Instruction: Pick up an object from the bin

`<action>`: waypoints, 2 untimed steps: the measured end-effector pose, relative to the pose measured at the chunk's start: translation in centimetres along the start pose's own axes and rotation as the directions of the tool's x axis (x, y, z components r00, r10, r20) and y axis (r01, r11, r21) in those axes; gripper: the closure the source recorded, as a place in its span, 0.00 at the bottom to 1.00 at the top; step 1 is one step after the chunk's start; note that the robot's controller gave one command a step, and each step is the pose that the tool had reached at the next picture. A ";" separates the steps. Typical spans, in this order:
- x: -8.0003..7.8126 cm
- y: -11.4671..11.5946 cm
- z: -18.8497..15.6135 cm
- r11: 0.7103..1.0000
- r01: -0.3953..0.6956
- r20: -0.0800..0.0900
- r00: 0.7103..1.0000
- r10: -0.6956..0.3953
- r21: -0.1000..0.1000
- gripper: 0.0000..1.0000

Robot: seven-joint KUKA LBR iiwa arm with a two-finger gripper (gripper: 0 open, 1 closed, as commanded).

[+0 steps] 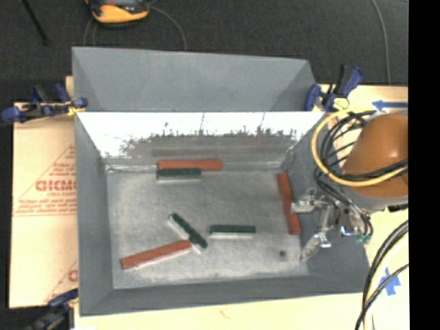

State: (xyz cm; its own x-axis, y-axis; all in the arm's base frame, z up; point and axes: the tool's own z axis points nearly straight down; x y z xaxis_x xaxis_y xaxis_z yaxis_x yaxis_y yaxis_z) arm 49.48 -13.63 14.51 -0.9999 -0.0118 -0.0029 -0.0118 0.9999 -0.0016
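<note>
3 red bars [189, 164], 3 grn bars [232, 230]

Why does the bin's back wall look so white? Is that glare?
Camera view: probably glare, with light bouncing off the bin's sloped back wall toward the camera; the floor below it stays dull grey, with no bright spots.

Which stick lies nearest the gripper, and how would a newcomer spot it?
Go to the grey bin's right wall, beside the gripper. A red stick lies along its foot. Unlike the other two red sticks, it runs up the view, not across.
</note>
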 end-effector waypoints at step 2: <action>-2.9 4.1 2.6 0.999 0.050 0.004 0.999 -0.050 0.002 0.00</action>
State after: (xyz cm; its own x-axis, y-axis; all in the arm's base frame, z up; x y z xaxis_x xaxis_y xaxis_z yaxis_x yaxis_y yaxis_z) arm 52.31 -9.53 11.88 -0.9980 -0.0621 -0.0070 -0.0621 0.9981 -0.0036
